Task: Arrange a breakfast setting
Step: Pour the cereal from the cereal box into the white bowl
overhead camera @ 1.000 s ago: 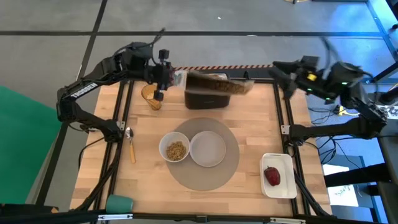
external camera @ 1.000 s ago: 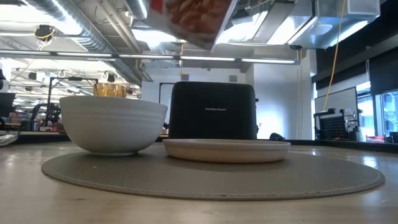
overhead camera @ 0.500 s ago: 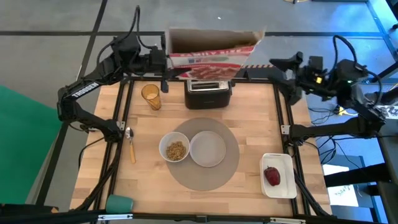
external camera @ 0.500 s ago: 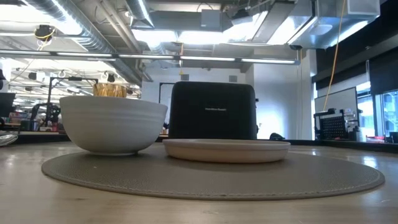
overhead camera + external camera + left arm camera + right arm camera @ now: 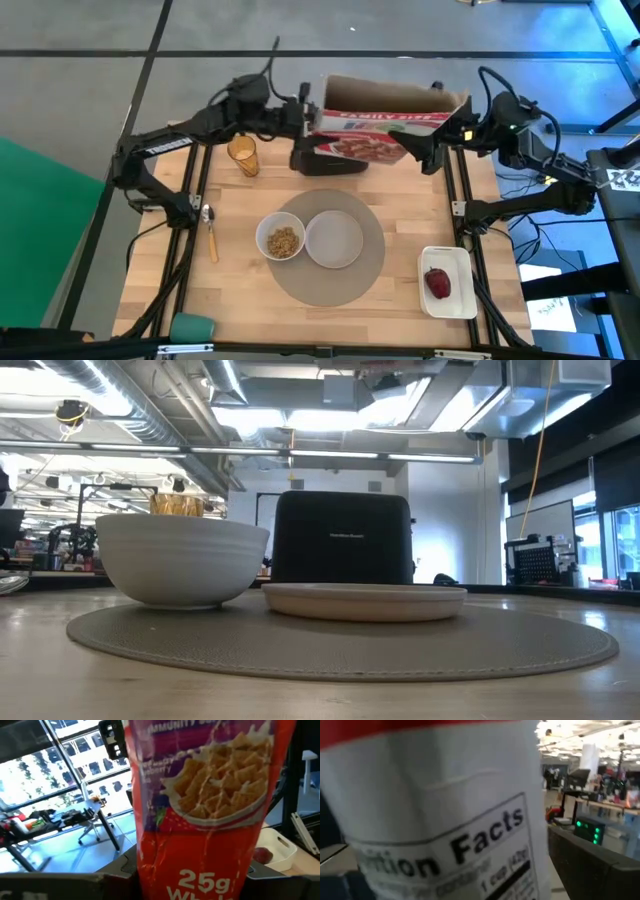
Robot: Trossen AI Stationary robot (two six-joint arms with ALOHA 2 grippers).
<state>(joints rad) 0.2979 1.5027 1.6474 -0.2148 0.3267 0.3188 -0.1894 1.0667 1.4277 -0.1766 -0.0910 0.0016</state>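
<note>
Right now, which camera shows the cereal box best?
The high view: the whole cereal box shows, held up between both arms over the black toaster. The left wrist view shows only a printed side panel, the right wrist view a side panel close up, the low view nothing recognisable of it.

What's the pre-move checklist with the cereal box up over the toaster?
1. Cereal box off the table, between both arms: ok, held up above the black toaster.
2. Left claw at the box's left end: ok on position; grip cannot tell.
3. Right claw at the box's right end: ok on position; grip cannot tell.
4. White bowl already filled: ok, cereal shows inside; it sits on the grey mat.
5. Small white plate bare: ok, nothing on it.
6. Amber tumbler near the left arm: cannot tell whether there is room; it stands close below the arm.
</note>
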